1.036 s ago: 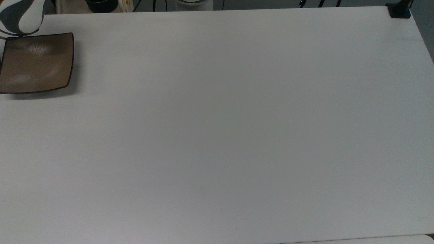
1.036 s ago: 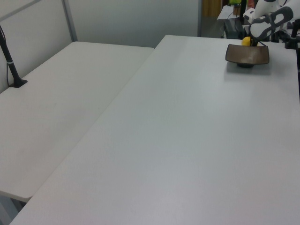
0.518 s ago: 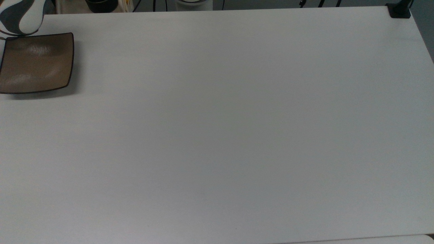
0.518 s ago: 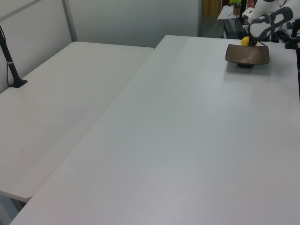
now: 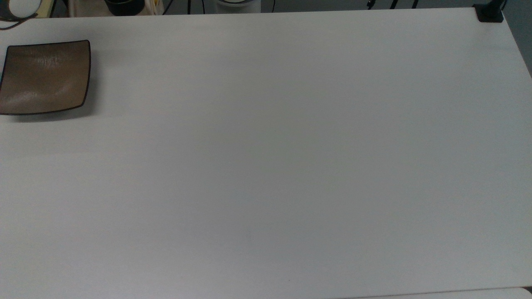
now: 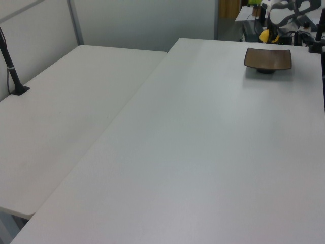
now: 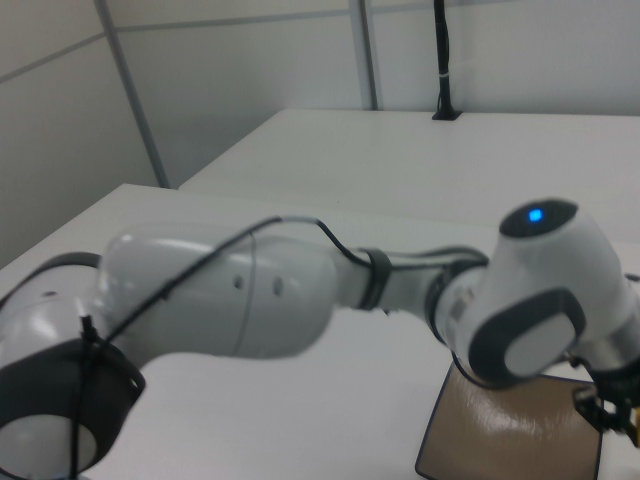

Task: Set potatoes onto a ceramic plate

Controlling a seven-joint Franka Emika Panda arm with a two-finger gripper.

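Near end of the table (image 6: 193,168): bare, nothing to log.

Further out, the ceramic plate (image 6: 268,58) sits square and empty. In the top view its whole brown face (image 5: 45,77) is now uncovered, where the arm overlapped its far corner a moment ago.

Beyond it, the lemon (image 6: 264,35) has gone up and back. It was just behind the plate's far rim and is now clear of it, in the gripper (image 6: 271,36). The gripper is clamped on it.

Judgement: the lemon looks lifted, and you have yet to carry it over the plate.
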